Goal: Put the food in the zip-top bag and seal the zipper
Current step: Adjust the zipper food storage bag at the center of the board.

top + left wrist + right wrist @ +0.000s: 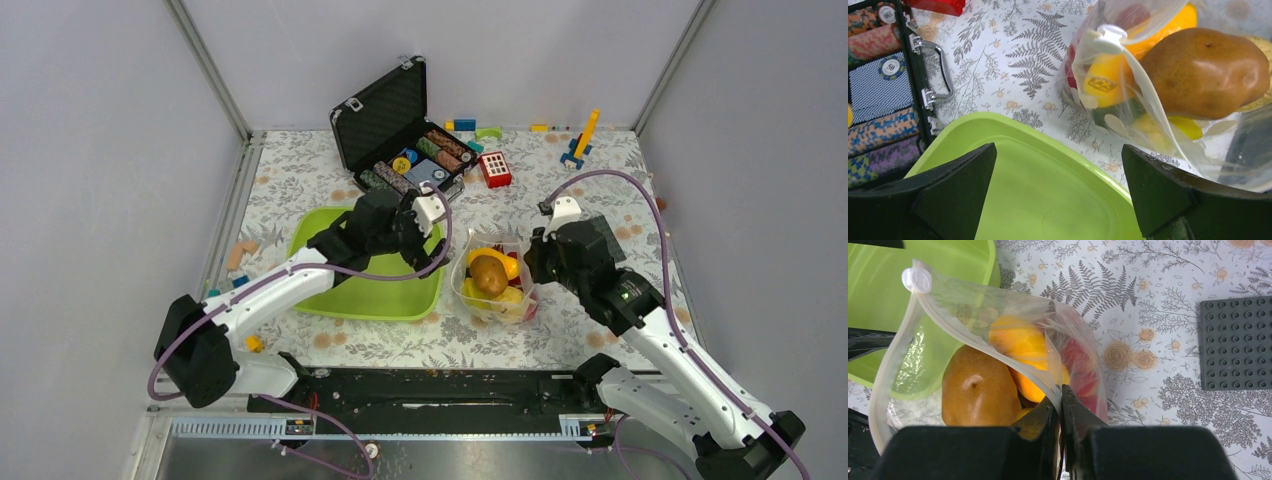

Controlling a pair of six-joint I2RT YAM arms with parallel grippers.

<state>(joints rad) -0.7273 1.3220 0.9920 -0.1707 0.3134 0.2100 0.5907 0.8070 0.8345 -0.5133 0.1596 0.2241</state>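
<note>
We are pinching the zip-top bag (963, 305) with our right gripper (1060, 392), food (979, 390) half hidden; left gripper (1058, 150) gaping over the green tray (1048, 200) rim.

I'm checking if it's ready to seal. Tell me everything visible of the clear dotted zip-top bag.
The clear soft plastic zip-top bag, printed with white dots, sits on the floral tablecloth beside the lime-green plastic tray, mouth open. Its pale zipper strip carries a white slider at one end. Inside: a brown potato-shaped piece, orange and yellow fruits, something red. The right gripper is shut on its mouth edge; the open left gripper hovers over the tray.
</note>
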